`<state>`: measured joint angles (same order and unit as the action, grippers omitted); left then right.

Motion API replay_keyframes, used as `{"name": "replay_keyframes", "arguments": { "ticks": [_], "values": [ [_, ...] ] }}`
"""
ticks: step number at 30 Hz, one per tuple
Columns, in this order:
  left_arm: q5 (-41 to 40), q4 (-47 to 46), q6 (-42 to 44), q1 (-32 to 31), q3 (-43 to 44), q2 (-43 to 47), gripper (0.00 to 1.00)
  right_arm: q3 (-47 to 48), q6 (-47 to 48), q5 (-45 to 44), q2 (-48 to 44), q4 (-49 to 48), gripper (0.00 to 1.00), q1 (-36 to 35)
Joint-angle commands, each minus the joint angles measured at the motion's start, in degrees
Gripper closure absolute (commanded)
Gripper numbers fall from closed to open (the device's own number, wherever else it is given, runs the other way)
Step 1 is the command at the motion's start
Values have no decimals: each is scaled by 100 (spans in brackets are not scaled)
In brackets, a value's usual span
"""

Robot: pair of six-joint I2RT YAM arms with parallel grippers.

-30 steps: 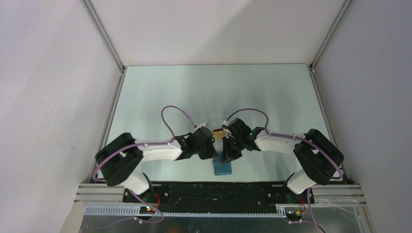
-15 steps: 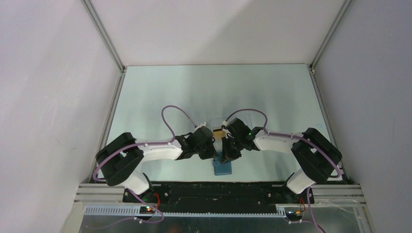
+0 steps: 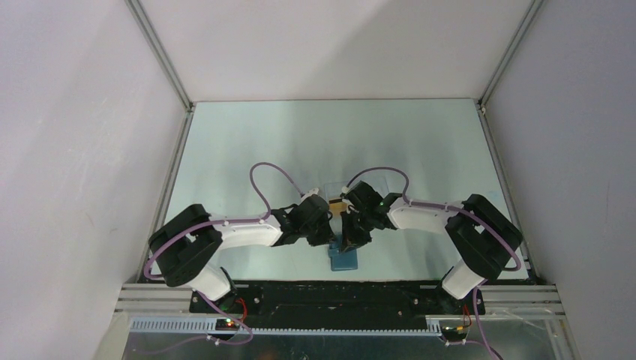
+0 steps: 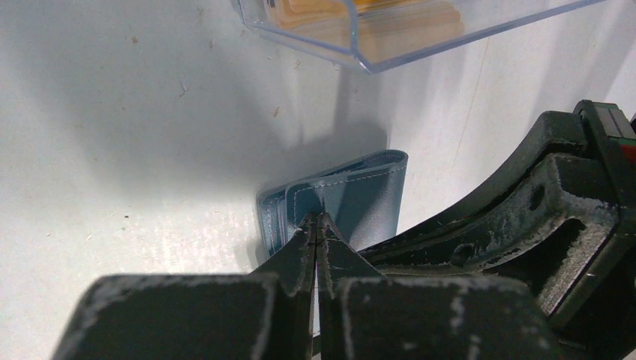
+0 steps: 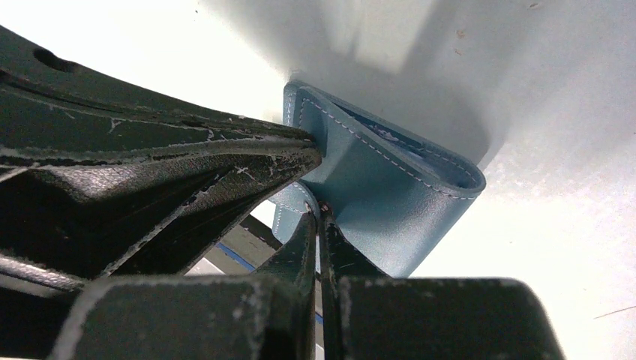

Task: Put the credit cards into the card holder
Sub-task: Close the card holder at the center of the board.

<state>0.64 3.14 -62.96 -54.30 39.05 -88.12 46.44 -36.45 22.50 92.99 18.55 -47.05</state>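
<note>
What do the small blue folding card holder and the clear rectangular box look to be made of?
The small blue folding card holder: leather or imitation, matte, judging by pale edge stitching and its soft fold; which, I cannot tell. The clear rectangular box: probably rigid glossy plastic, see-through, with crisp straight edges.

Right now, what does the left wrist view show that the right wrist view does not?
Only the left wrist view shows the clear box with orange cards inside, beyond the card holder. Only the right wrist view shows the holder's small strap, with the left claw on the holder's body and the right claw shut on the strap. Both show the blue holder over the pale table, with that camera's own claw shut on its edge.
</note>
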Motion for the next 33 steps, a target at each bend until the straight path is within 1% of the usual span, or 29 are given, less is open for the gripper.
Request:
{"name": "replay_keyframes", "arguments": {
  "ticks": [1,10,15,18,22,28,33],
  "values": [
    [-189,377,32,-6,-55,-265,100,-313,97,-1495,652,631,100,-94],
    [-179,417,13,-5,-22,-314,100,-487,-52,-1849,833,903,100,30],
    [-170,428,14,-8,-20,-320,100,-415,-81,-2318,1052,1144,100,51],
    [-154,426,14,-2,-10,-343,100,-249,-202,-2754,1239,1406,100,30],
    [-148,425,8,-1,-16,-357,100,-195,-362,-2979,1355,1659,100,176],
    [-127,440,12,-1,5,-406,100,-183,-452,-3149,1336,1736,100,316],
    [-134,425,48,-8,10,-359,100,-155,-377,-3380,996,1840,100,77]
  ]
}}
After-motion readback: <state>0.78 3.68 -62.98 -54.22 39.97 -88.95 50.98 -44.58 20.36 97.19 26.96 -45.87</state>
